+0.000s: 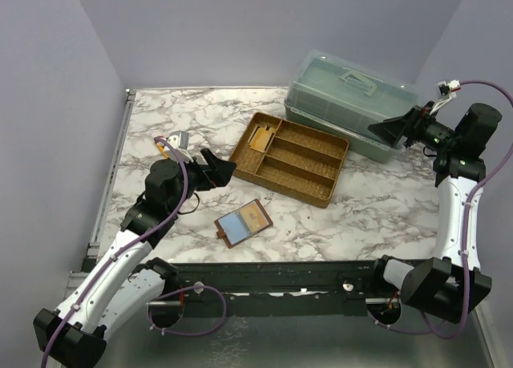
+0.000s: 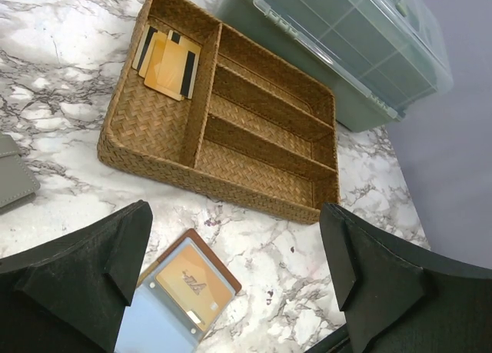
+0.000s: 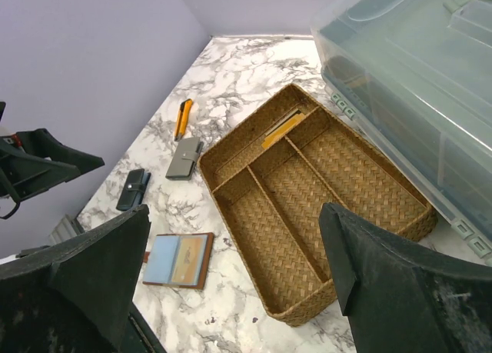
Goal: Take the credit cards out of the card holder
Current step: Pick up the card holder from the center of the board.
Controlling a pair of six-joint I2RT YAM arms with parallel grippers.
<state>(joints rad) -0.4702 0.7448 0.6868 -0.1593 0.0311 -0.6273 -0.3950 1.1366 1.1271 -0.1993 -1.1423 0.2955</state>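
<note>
The card holder [image 1: 243, 222] lies open and flat on the marble table, reddish-brown rim, one blue and one tan-orange panel. It also shows in the left wrist view [image 2: 181, 291] and the right wrist view [image 3: 178, 261]. Tan cards [image 1: 259, 137] lie in the end compartment of the wicker tray [image 1: 321, 193]; they also show in the left wrist view [image 2: 167, 57]. My left gripper [image 1: 220, 169] is open and empty, held above and left of the holder [image 2: 234, 214]. My right gripper [image 1: 393, 130] is open and empty, high by the plastic box [image 3: 234, 214].
A clear green plastic box [image 1: 353, 95] stands behind the tray at the back right. A grey folder [image 3: 183, 157], a small black case [image 3: 134, 188] and an orange utility knife [image 3: 181, 116] lie left of the tray. Walls close in the table's left and back.
</note>
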